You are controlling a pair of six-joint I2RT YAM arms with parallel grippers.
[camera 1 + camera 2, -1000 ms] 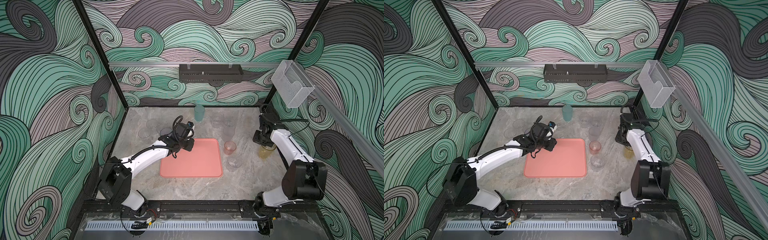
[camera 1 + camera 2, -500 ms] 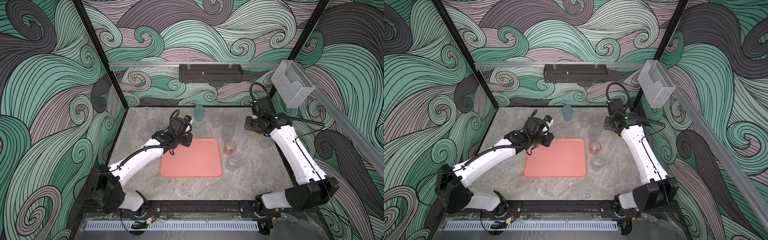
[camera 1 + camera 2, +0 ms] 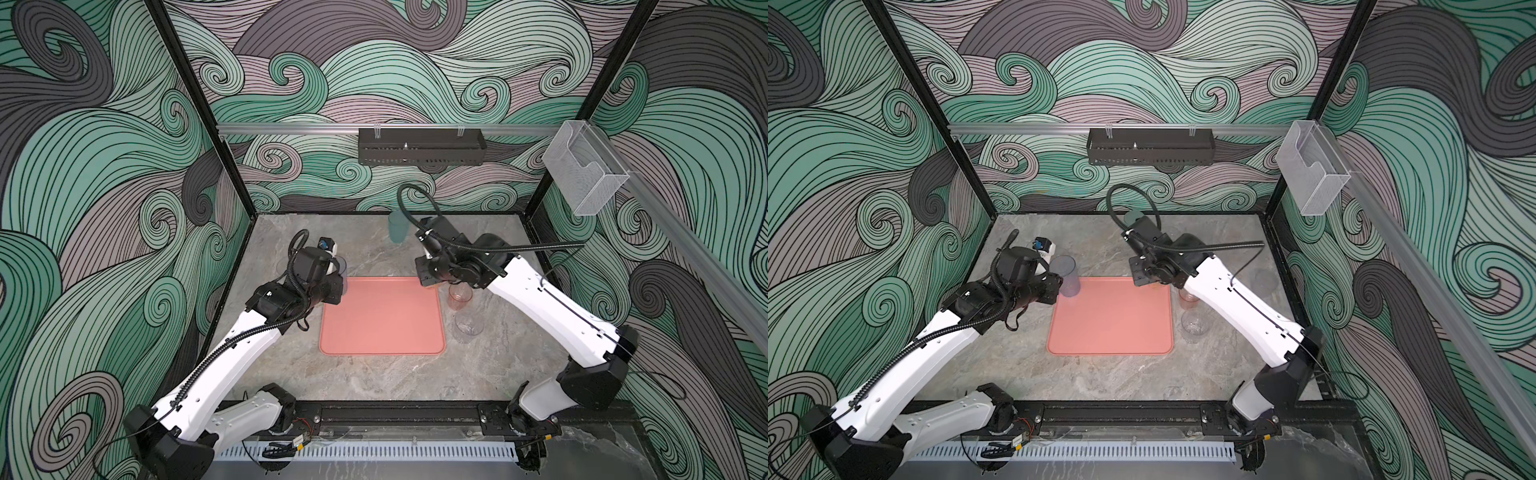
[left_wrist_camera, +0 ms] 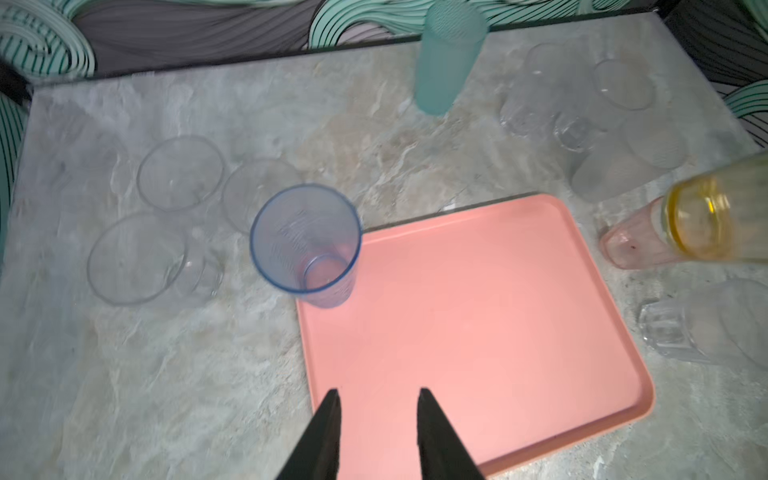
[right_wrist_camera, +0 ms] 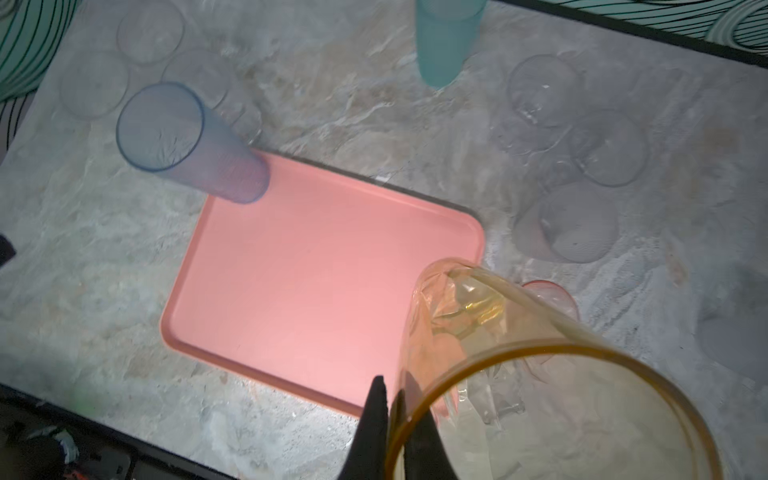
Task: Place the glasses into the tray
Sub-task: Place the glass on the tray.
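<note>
The left gripper (image 4: 376,395) hangs at the tray's (image 4: 478,324) left edge, jaws partly apart and empty, while the blue tumbler (image 4: 305,245) stands upright on the tray's far left corner. The right gripper (image 5: 390,388) pinches the orange tumbler (image 5: 436,332) by its rim, tilted above the far right corner. The teal tumbler (image 4: 446,66) and pink tumbler (image 4: 631,245) stand on the table (image 4: 166,374).
</note>
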